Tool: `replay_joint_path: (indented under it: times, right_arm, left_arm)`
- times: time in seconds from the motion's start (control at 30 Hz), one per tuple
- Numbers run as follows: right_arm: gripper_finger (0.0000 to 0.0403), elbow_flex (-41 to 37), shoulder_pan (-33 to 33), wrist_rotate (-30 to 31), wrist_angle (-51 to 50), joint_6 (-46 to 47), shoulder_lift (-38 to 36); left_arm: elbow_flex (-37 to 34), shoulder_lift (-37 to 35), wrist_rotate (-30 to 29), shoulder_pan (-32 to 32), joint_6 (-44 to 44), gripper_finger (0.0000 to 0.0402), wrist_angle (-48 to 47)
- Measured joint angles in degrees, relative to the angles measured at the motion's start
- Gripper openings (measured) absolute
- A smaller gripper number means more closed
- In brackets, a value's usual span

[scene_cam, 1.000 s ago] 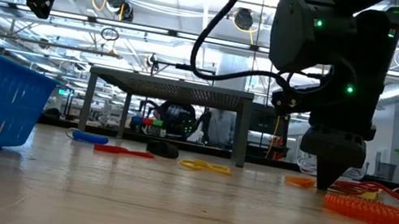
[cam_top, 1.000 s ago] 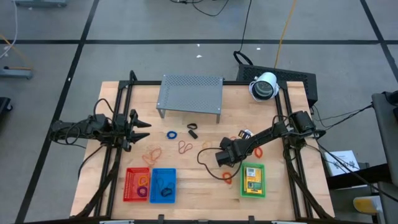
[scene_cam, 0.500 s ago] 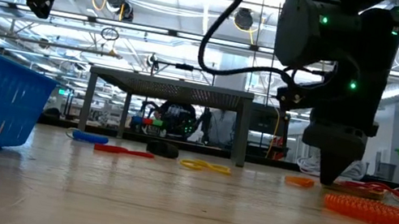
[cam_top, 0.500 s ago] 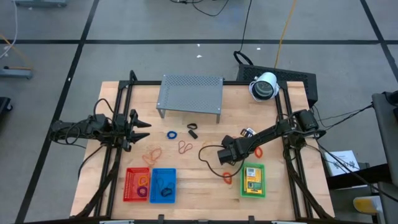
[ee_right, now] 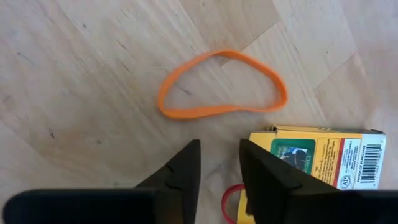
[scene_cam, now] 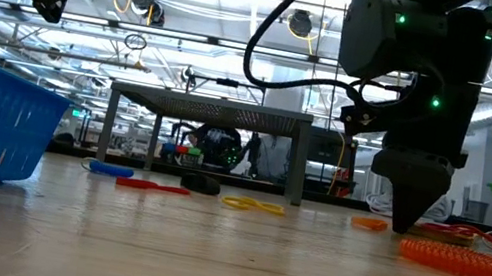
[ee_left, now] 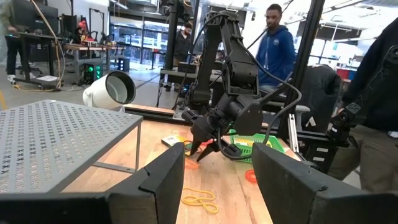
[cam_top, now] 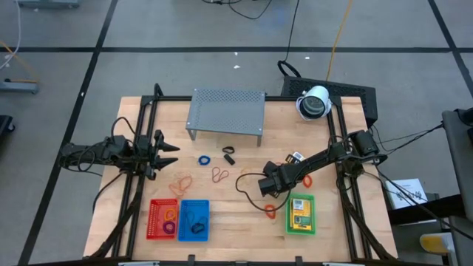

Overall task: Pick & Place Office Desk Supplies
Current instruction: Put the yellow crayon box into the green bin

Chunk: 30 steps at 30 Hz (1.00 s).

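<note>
Right wrist view: looked straight down on a pale, grained wooden table (ee_right: 81, 68). Found the right gripper (ee_right: 219, 144) close over the boards, its two dark wedge-shaped fingers parted by a narrow gap and gripping nothing. Saw a thin orange rubber band (ee_right: 205, 112) lying flat just ahead of the fingertips, a lopsided bean-shaped loop, untouched. Noted a glossy yellow cardboard packet (ee_right: 317, 158) just beside one finger, rectangular, printed with a barcode, flat on the wood. Caught a curve of a red loop (ee_right: 231, 190) between the fingers, touching the packet's edge. Spotted the left gripper (cam_top: 171, 148) in the high view, well away from the right one, at the table's left side, blunt fingers partly open and empty.
</note>
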Motion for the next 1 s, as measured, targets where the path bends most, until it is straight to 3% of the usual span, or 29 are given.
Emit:
replay_joint_path:
  times: [0.4, 0.63, 1.0]
  right_arm:
    - [0.0128, 0.50, 0.42, -2.95, -1.31, -1.09, -1.33]
    - [0.0128, 0.66, 0.23, 1.59, -4.05, 0.14, -3.10]
    - [0.0128, -1.27, -0.19, 2.12, -4.12, -0.02, -3.04]
  left_arm:
    - [0.00, 0.02, 0.00, -0.01, 0.00, 0.0198, -0.02]
    - [0.00, 0.00, 0.00, 0.01, 0.00, 0.0198, 0.00]
    - [0.00, 0.01, 0.00, 0.01, 0.00, 0.0198, -0.02]
